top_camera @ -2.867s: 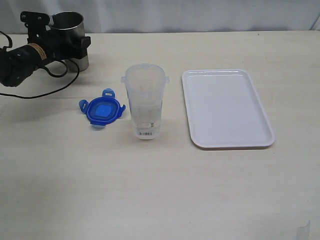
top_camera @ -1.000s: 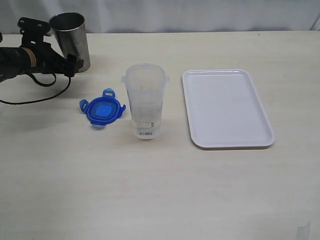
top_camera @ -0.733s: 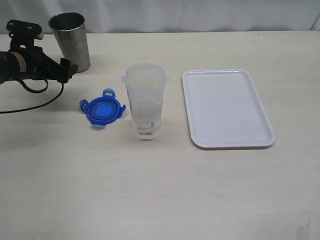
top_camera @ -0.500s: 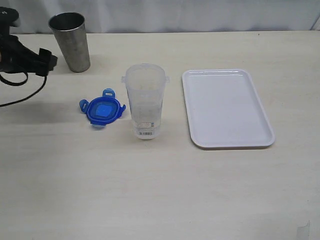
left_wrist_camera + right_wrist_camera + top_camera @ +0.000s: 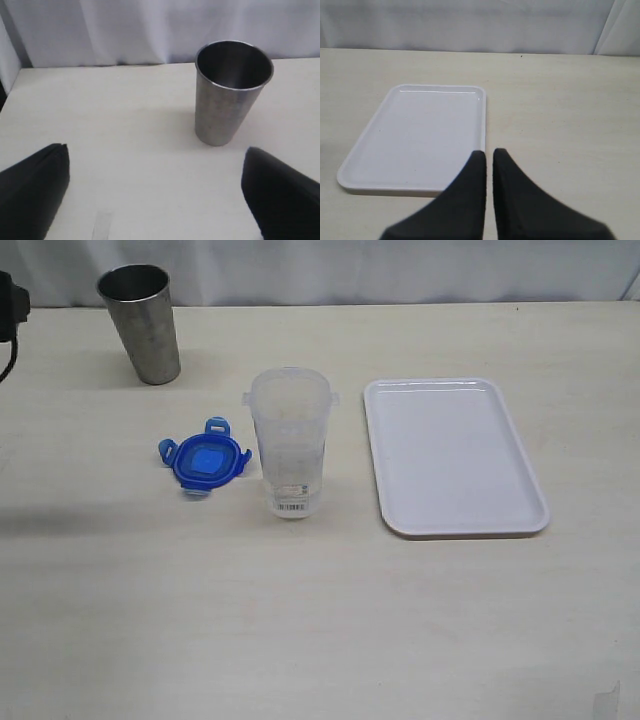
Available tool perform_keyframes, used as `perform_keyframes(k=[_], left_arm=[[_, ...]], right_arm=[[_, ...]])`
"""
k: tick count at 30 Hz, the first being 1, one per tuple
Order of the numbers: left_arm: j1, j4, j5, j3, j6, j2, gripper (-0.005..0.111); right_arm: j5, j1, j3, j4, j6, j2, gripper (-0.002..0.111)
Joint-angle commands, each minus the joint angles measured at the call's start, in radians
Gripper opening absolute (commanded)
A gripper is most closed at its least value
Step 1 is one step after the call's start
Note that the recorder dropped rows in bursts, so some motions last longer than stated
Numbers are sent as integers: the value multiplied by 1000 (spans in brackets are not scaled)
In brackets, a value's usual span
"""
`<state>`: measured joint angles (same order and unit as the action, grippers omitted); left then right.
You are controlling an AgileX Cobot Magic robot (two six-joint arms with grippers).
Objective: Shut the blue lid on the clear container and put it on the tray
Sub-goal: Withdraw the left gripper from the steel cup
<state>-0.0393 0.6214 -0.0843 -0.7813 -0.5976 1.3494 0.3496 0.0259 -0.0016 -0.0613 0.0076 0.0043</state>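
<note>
- Exterior view: clear container [image 5: 290, 445] upright, uncapped; blue lid [image 5: 204, 464] lies flat just beside it on the left; tray [image 5: 455, 460] near it on the right.
- Left wrist view: left gripper [image 5: 156, 150] spread wide, empty, facing the metal cup [image 5: 231, 92].
- Right wrist view: right gripper [image 5: 487, 152] pinched together, holding nothing.

Pale table [image 5: 320, 620] bearing metal cup [image 5: 141, 325], blue lid [image 5: 205, 462], clear container [image 5: 290, 440], tray [image 5: 450, 455]

We find no words or numbers that we can read. We see only a small white barcode sticker [image 5: 291, 507] near the base of the tall clear plastic tumbler-shaped container [image 5: 289, 440]; its print is too small to make out.
</note>
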Motion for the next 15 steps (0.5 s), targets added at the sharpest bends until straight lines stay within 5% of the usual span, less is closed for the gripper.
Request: perform_keyframes(k=[1, 15], left_arm=[[-50, -25, -119, 9, -2, -23, 86], [-329, -199, -308, 9, -3, 32, 86]], right_arm=[[-4, -4, 2, 1, 0, -4, 5], [-4, -4, 2, 1, 0, -4, 5]])
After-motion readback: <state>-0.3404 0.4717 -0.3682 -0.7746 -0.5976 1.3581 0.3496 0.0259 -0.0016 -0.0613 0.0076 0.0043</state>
